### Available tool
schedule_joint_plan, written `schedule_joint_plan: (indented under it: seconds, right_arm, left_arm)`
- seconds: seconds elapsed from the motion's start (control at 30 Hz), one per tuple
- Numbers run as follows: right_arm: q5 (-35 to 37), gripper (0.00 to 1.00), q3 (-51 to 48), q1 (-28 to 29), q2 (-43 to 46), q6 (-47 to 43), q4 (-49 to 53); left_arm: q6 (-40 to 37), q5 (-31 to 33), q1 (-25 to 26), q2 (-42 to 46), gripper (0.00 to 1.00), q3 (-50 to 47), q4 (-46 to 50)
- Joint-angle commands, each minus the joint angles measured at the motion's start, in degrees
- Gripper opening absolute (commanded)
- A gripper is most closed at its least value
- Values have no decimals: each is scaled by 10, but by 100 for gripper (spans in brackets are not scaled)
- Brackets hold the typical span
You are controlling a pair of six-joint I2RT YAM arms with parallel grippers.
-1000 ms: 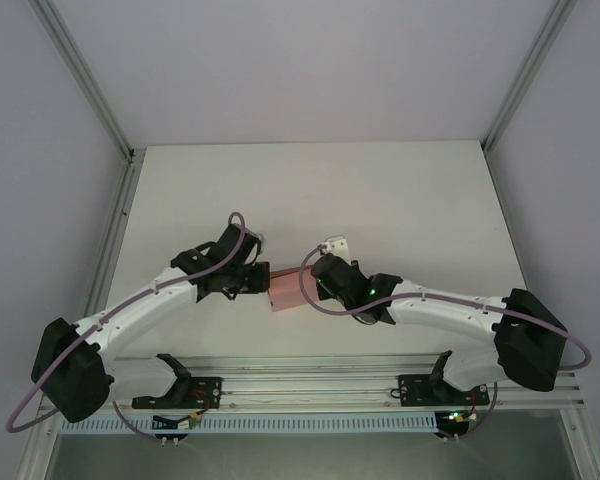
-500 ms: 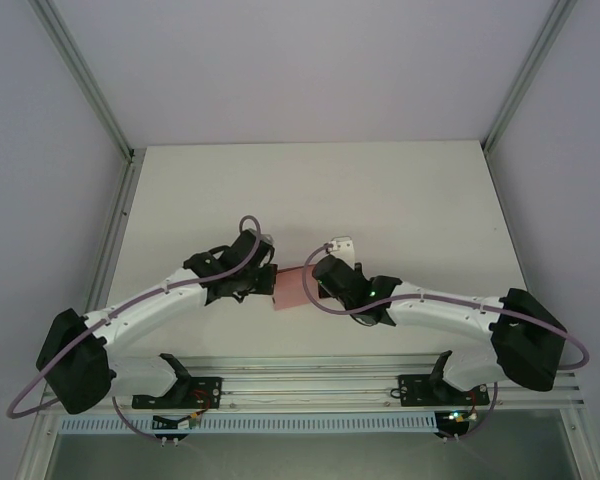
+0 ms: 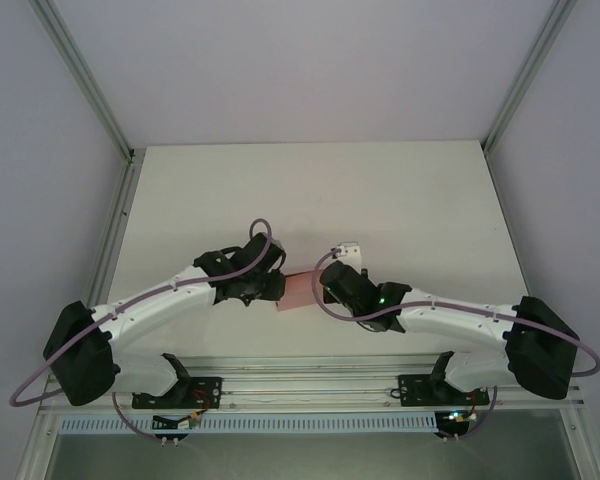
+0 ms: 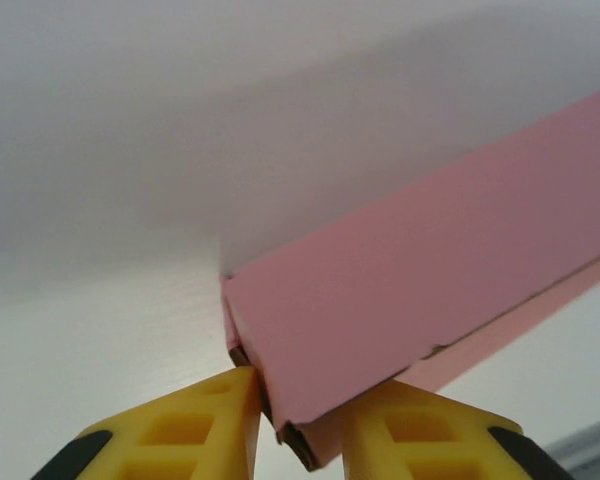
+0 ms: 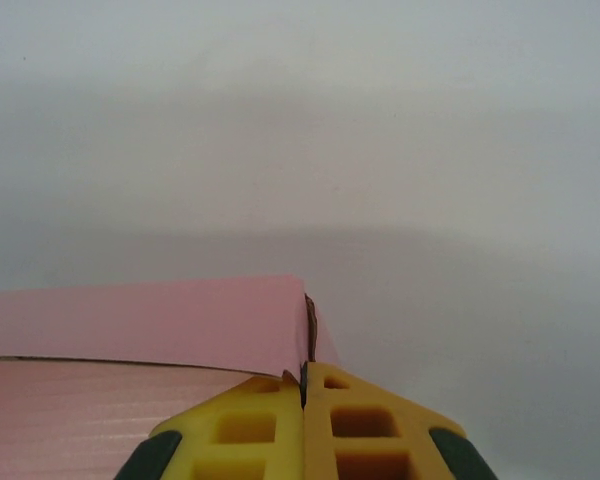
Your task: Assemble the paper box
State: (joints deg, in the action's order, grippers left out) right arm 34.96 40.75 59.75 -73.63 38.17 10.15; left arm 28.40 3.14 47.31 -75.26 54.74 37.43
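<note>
Since the earlier frames, both arms have shifted only slightly toward the right of the table, and the gap between the grippers is nearly unchanged. The pink card visible between the two wrists is still a short strip.

Top external view: the pink paper box (image 3: 298, 290), made of thin matte card, is suspended between the two grippers. It sits over the near-centre area of the flat white table (image 3: 400, 200). The left gripper (image 3: 280, 288) meets the left end of the box. The right gripper (image 3: 318, 290) meets its right end. Both arms reach inward from their bases, with the wrists close together.

Left wrist view: the left gripper (image 4: 292, 432) shows two yellow fingers (image 4: 195, 430) at the bottom edge. A corner of the pink paper box (image 4: 430, 280) sits between them, and the jaws are opening around that corner. A brown cut edge of the card is visible at the grip. From there the box runs up and to the right as a long flat panel, with a second layer showing below it.

Right wrist view: the right gripper (image 5: 303, 395) has its yellow fingers (image 5: 240, 430) pressed nearly together. A thin edge of the pink paper box (image 5: 140, 335) is pinched in the narrow seam between them. The card extends to the left, and a fold line crosses it horizontally. The white table surface lies beyond it.
</note>
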Motion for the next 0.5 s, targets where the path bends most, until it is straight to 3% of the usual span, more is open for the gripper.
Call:
schedule_joint_plan:
  seconds: [0.0,0.17,0.2,0.3,0.4,0.47]
  right_arm:
    - [-26,0,-34,4,-17,9,87]
    - [-13,0,-30,4,-22,18,86]
    - [-8,0,-27,4,-26,22,89]
    - [-1,0,-20,4,-34,25,88]
    - [3,0,-14,4,-39,35,85]
    - [5,0,-10,4,-38,45,88]
  left_arm:
    - [12,-22,9,-13,28,22,109]
    - [35,17,8,-3,41,69,145]
    - [37,26,7,-1,50,82,154]
    - [51,45,1,17,65,100,153]
    - [111,33,-33,33,99,86,121]
    - [163,-12,-67,41,100,56,82]
